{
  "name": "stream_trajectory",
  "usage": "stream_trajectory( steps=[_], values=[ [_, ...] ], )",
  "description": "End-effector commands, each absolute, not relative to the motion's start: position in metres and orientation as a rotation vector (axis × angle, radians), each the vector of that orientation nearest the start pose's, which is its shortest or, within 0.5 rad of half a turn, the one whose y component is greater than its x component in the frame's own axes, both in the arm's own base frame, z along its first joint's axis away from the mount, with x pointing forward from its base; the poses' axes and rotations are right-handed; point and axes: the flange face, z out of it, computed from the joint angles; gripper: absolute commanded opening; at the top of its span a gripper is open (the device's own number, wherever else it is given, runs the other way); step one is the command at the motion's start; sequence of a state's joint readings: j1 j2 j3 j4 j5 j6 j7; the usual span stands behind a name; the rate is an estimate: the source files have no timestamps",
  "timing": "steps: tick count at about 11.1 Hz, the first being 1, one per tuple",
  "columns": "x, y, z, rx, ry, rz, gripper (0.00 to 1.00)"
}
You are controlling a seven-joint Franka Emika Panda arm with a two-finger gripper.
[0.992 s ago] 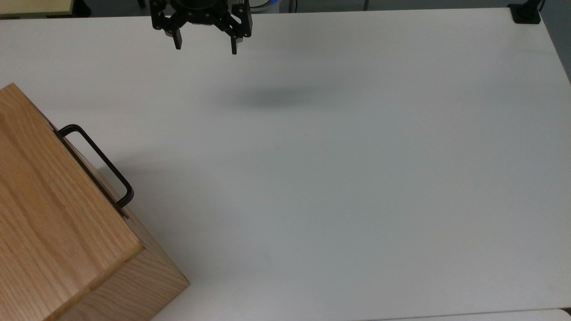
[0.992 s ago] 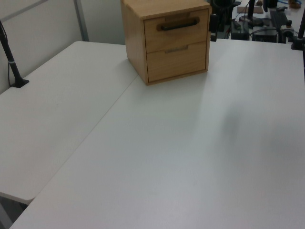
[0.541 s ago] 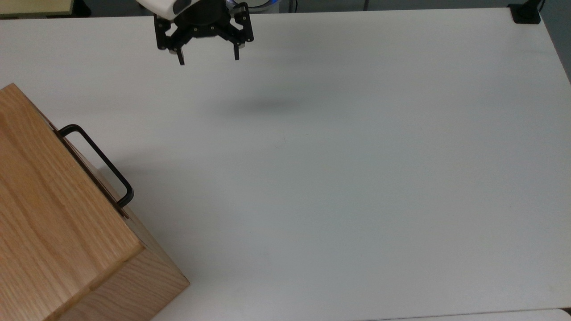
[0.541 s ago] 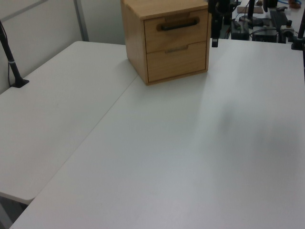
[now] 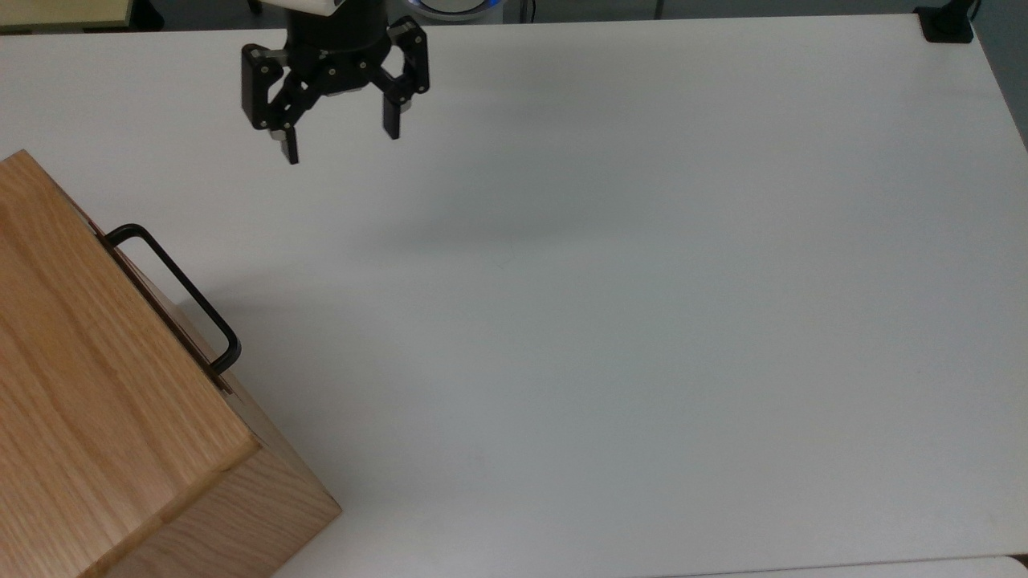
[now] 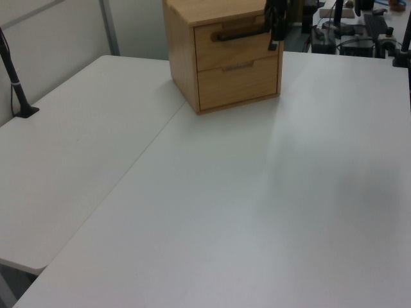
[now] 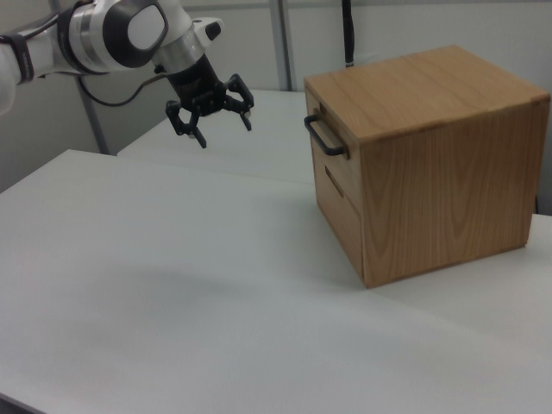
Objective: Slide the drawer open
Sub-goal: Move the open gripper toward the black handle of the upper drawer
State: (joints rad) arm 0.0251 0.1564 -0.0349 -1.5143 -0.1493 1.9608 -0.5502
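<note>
**Gripper closes in on the drawer handle**

White tabletop (image 5: 610, 321) fills most of the top view, bare but for the oak cabinet (image 5: 96, 401) at its 8 o'clock corner; the upper drawer (image 6: 236, 43) sits flush in the cabinet front, fully shut, its black bar handle (image 5: 181, 293) standing proud of the panel.

Over the last second the gripper (image 5: 337, 140) has travelled from the 12 o'clock edge of the top view down and toward 9 o'clock, so it now hangs nearer the cabinet; its fingers are spread wide and hold nothing; the shadow it cast on the table earlier has faded and drifted.

In the left view the gripper (image 6: 275, 29) has slid from beside the cabinet's edge to overlap the drawer front near the handle's end; the right view shows the gripper (image 7: 211, 116) apart from the handle (image 7: 323, 135), at about 9 o'clock of it.

My judgement: this is the approach phase; no contact yet, and the drawer has not moved.
</note>
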Motion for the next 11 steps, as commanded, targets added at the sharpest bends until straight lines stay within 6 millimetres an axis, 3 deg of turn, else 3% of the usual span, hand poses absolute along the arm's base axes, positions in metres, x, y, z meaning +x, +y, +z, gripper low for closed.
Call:
stream_trajectory(
  steps=[1, 3, 5, 10, 11],
  values=[
    [0.650, -0.017, 0.598, -3.286, -1.235, -0.437, 1.00],
    [0.668, -0.017, 0.578, -3.341, -1.357, -0.467, 1.00],
    [0.677, -0.016, 0.580, -3.358, -1.446, -0.585, 1.00],
    [0.694, -0.022, 0.557, -3.392, -1.622, -0.623, 0.88],
    [0.695, -0.023, 0.557, -3.426, -1.583, -0.642, 0.87]
  ],
)
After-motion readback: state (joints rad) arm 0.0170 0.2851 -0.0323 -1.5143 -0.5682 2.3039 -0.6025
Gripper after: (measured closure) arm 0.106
